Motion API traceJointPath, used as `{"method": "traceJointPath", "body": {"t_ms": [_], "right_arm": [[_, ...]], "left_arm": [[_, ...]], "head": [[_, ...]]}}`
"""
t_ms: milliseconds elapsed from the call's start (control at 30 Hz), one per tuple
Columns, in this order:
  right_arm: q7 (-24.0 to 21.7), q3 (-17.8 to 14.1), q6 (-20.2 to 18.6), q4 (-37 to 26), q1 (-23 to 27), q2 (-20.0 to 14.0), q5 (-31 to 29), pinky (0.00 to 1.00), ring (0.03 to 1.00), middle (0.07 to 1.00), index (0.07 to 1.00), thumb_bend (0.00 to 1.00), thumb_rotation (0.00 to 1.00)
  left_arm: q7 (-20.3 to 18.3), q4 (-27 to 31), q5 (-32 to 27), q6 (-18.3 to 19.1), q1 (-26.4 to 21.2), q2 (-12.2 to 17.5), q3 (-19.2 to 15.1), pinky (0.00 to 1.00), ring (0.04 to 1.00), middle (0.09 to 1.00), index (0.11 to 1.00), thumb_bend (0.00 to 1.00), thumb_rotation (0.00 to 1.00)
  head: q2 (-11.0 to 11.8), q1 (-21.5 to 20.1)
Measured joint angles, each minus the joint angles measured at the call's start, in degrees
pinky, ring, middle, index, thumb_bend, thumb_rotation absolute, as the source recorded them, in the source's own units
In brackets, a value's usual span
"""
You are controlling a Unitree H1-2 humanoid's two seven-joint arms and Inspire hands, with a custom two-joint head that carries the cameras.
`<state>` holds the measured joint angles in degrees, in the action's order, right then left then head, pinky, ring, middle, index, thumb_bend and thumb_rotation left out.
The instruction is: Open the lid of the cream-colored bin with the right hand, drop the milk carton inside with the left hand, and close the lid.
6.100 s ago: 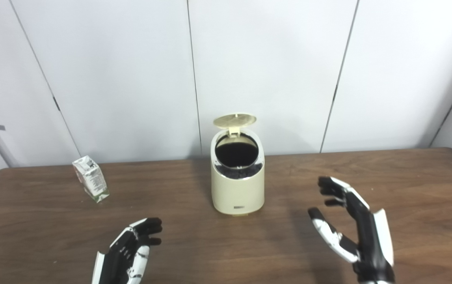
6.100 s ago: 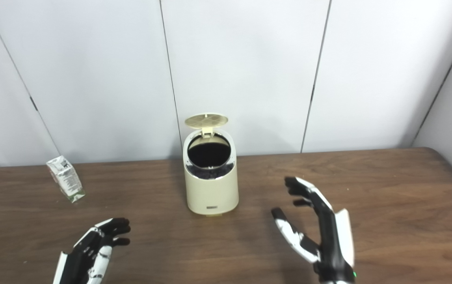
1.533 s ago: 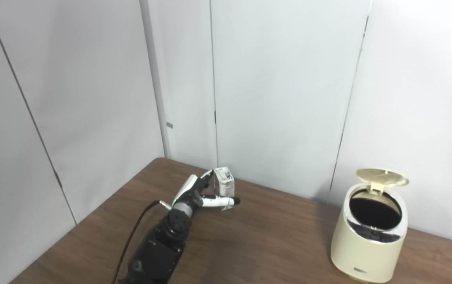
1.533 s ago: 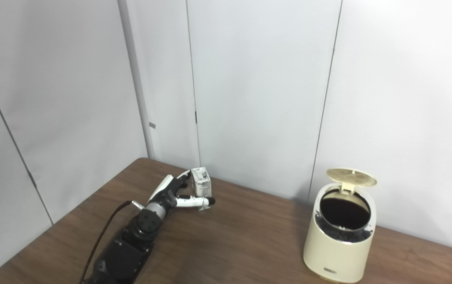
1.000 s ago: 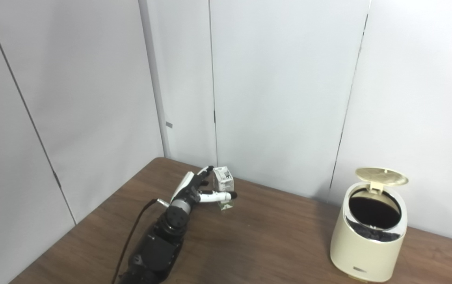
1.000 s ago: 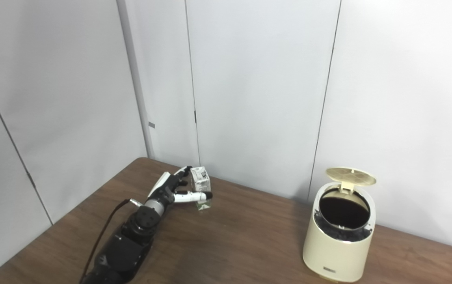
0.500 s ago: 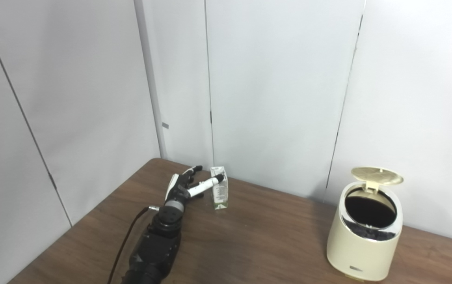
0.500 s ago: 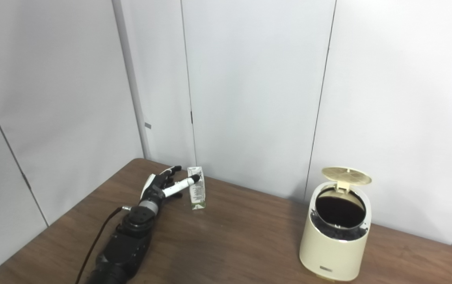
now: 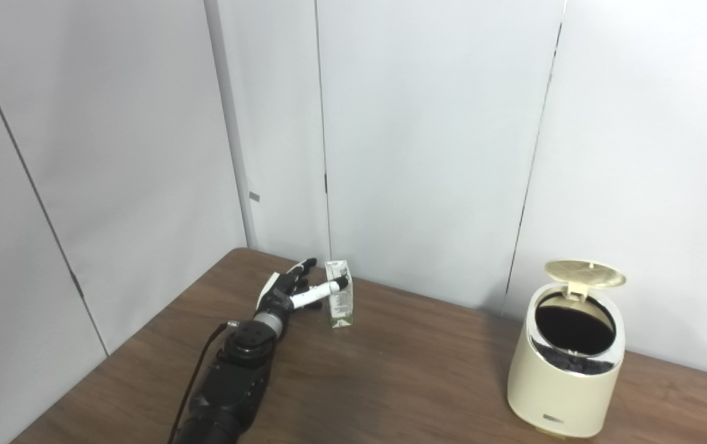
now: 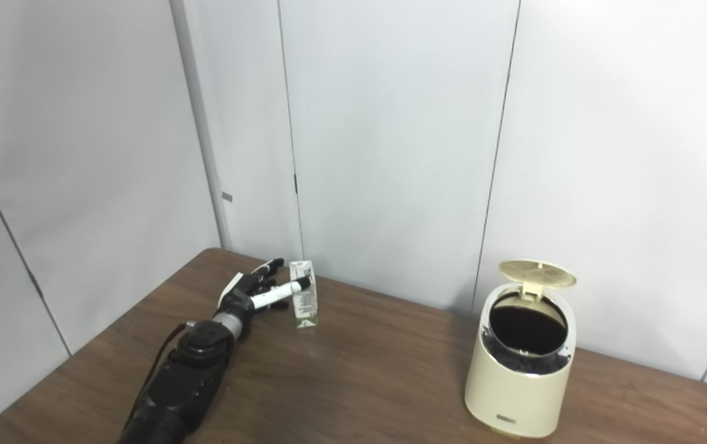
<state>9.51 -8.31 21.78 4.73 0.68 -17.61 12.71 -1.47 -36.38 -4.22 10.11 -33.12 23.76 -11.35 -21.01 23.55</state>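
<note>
Left hand point(image 9: 288, 291), black with white finger segments, stretched out low over the far left part of the bench on the end of a black forearm point(image 9: 230, 382) entering from the bottom edge. Fingers spread apart, gripping nothing; one white finger point(image 9: 319, 290) reaching toward the upper side of the carton, whether touching or just short of it hard to tell. Right hand nowhere in either view.

Just beside that hand, on its right: small white-and-green milk carton point(image 9: 339, 301), standing upright on the bench, close to the wall, printed side facing the cameras.

Well apart from the carton, toward the right end of the bench: cream-coloured rounded plastic bin point(image 9: 566, 367) with a shiny metal ring around a dark round mouth, small label low on its front. Round cream lid point(image 9: 585, 274) flipped up on its rear hinge, standing open above the mouth. Inside dark, contents not discernible.

Underneath all: dark brown wood-grain bench point(image 9: 402, 382). Behind: pale grey wall panels point(image 9: 427, 135) with thin dark vertical seams, meeting in a corner at the left.
</note>
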Motion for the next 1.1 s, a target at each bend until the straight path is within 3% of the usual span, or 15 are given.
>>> {"method": "traceJointPath", "body": {"t_ms": [133, 367, 567, 767, 867, 933, 967, 1033, 1100], "right_arm": [[0.0, -0.01, 0.01, -0.11, -0.06, 0.07, 0.16, 0.42, 0.603, 0.656, 0.497, 0.48, 0.18], [-0.05, 0.01, -0.41, -0.69, -0.37, 0.36, 0.44, 0.36, 0.557, 0.656, 0.497, 0.48, 0.18], [-0.05, 0.01, -0.53, -0.84, -0.53, 0.48, 0.59, 0.41, 0.596, 0.653, 0.497, 0.48, 0.18], [-0.05, 0.03, -1.14, -1.66, -1.03, 0.74, 0.75, 0.43, 0.609, 0.661, 0.497, 0.48, 0.18], [-0.05, 0.03, -1.15, -1.9, -1.23, 0.87, 0.73, 0.42, 0.593, 0.657, 0.497, 0.48, 0.18], [-0.05, 0.03, -1.18, -1.94, -1.27, 0.88, 0.68, 0.42, 0.595, 0.657, 0.497, 0.48, 0.18], [-0.05, 0.03, -1.19, -1.99, -1.29, 0.92, 0.7, 0.42, 0.598, 0.658, 0.497, 0.48, 0.18], [-0.05, 0.07, -1.19, -2.0, -1.29, 0.94, 0.84, 0.44, 0.607, 0.661, 0.498, 0.48, 0.18], [-0.06, 0.09, -1.43, -2.17, -1.29, 1.0, 1.03, 0.42, 0.592, 0.655, 0.498, 0.48, 0.18]], "left_arm": [[-1.41, 0.22, 0.06, 0.15, -0.01, 0.88, 1.63, 0.89, 0.944, 0.96, 0.95, 0.9, 0.25], [-1.57, 0.33, 0.28, 0.17, -0.1, 1.43, 3.3, 0.93, 0.947, 0.943, 0.965, 0.94, 0.24], [-3.66, -0.37, 0.88, -2.14, -0.42, 2.45, 5.66, 0.96, 0.954, 0.938, 0.967, 0.95, 0.23], [-3.72, -2.09, 1.71, -3.37, -1.51, 2.41, 6.2, 0.95, 0.934, 0.897, 0.931, 0.86, 0.08], [-3.36, -2.14, 2.15, -3.39, -1.62, 2.19, 6.19, 0.92, 0.899, 0.852, 0.874, 0.79, 0.01], [-2.03, -2.11, 2.56, -3.44, -1.61, 1.76, 6.0, 0.82, 0.822, 0.789, 0.806, 0.76, 0.0], [-0.38, -2.09, 2.81, -3.54, -1.61, 1.17, 5.66, 0.79, 0.786, 0.759, 0.774, 0.76, 0.0], [4.55, -2.09, 3.23, -3.61, -1.62, -1.05, 3.52, 0.67, 0.728, 0.713, 0.553, 0.57, 0.03], [10.04, -2.66, 3.49, -4.32, -1.81, -3.89, 1.21, 0.71, 0.772, 0.733, 0.504, 0.53, 0.04]], "head": [[-0.09, -0.26], [-0.09, -0.88], [-0.35, -1.32], [-0.62, -1.67], [-0.7, -1.67], [-0.7, -1.67], [-0.7, -1.67], [-0.7, -1.67], [-1.05, -1.84]]}}
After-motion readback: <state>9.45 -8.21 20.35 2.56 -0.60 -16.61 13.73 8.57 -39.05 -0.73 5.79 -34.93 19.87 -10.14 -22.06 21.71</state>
